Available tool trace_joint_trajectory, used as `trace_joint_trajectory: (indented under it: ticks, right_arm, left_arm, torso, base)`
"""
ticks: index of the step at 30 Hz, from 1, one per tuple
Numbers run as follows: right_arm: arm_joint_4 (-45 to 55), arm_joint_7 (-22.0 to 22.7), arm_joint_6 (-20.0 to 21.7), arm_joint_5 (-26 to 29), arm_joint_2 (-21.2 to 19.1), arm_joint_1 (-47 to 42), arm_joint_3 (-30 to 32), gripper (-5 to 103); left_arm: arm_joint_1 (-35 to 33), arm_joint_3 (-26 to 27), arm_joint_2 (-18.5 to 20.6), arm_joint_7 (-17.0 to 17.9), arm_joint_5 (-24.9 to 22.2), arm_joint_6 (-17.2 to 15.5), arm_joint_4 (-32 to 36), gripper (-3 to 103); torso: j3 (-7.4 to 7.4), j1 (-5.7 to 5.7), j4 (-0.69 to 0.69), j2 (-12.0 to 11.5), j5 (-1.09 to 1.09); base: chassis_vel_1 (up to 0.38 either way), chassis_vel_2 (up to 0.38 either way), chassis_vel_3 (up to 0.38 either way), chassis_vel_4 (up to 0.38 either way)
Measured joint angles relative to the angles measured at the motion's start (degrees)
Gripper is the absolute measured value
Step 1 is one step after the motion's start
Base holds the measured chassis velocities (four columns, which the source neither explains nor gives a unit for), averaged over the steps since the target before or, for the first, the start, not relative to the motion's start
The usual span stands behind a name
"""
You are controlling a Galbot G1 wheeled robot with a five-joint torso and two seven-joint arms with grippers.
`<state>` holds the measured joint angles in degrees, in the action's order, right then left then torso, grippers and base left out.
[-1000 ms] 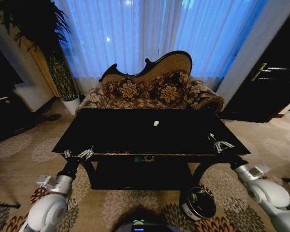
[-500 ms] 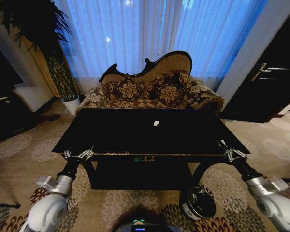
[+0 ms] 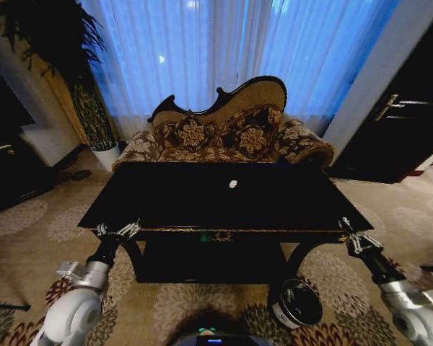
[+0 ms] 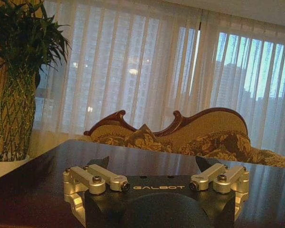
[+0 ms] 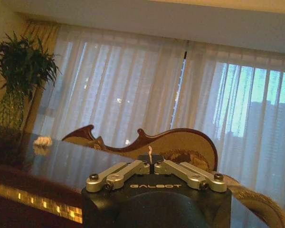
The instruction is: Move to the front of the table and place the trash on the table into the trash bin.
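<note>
Black glossy worktop sits centred in head view, one white crumpled trash bit mid-top. Trash bin on the carpet by the front right leg. Left hand at front left edge, right hand off front right corner.
Left wrist: fingers spread wide over the top.
Right wrist: fingers closed (tips together), paper far off.
</note>
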<state>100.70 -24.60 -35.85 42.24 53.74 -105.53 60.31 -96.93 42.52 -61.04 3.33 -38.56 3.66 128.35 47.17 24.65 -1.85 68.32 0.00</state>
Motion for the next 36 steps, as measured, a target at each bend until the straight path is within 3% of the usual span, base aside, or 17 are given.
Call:
trace_joint_trajectory:
  ticks: [17,23,36]
  right_arm:
    - [-16.02,-4.62,-6.7,0.41,2.23,3.1,-2.73,0]
    - [-27.4,-7.01,-9.97,-4.92,2.59,7.67,-5.9,0]
    - [-42.0,-8.39,-10.13,-12.69,4.7,16.46,-10.08,0]
  left_arm:
    - [-0.1,-0.3,0.5,0.14,0.04,-0.09,0.33,100]
    - [-0.93,-0.24,0.52,0.19,0.46,-0.13,1.38,100]
    - [-2.15,0.39,0.7,0.19,1.41,0.11,3.09,100]
  torso:
    - [0.0,0.0,-0.01,0.0,0.0]
    - [0.0,0.0,0.0,0.0,0.01]
    - [0.0,0.0,-0.01,0.0,0.0]
  base:
    - [0.0,0.0,0.0,0.0]
    - [0.0,0.0,0.0,0.0]
    - [0.0,0.0,0.0,0.0]
